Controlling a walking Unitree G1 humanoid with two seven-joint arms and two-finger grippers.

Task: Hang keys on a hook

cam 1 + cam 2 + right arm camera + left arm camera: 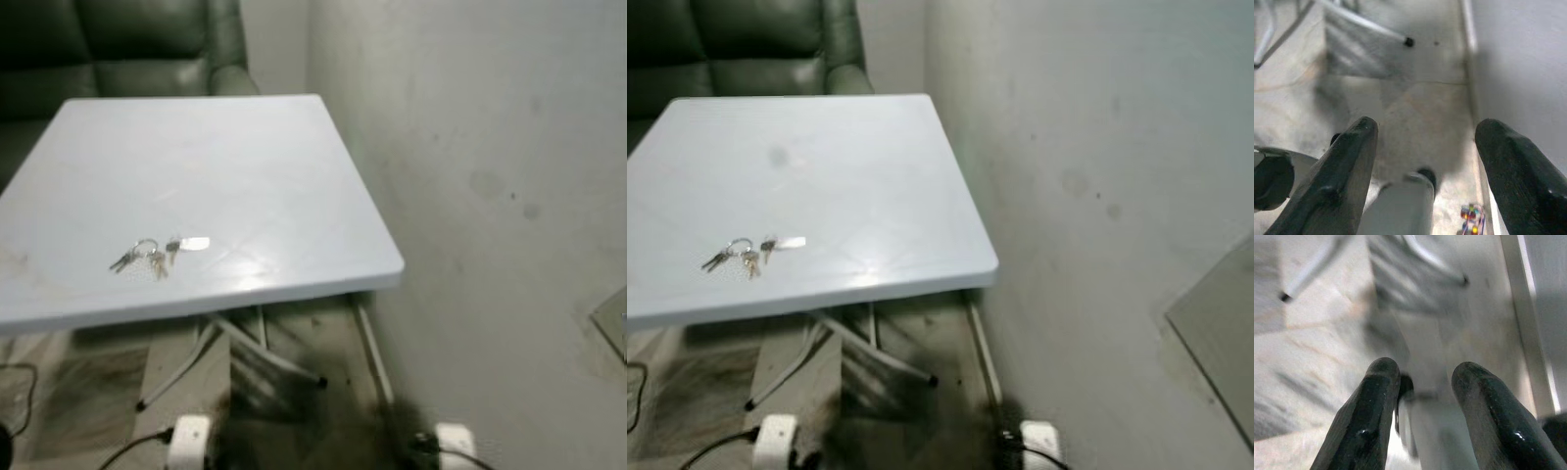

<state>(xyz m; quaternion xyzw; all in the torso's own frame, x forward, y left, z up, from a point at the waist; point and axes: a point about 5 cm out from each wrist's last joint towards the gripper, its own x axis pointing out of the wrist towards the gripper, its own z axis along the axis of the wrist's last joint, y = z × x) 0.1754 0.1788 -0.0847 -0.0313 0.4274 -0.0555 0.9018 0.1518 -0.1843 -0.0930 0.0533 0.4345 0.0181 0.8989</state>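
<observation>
A bunch of keys (157, 254) is lying near the left front edge of the white worktop (255, 157). The left end effector (1422, 377) and right end effector (1425, 134) are hanging low over the floor, fingers apart.

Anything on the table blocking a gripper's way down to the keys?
Nothing visible. The keys lie alone near the front edge of the white table, open from above. Both grippers, left gripper and right gripper, hang open over the floor.
</observation>
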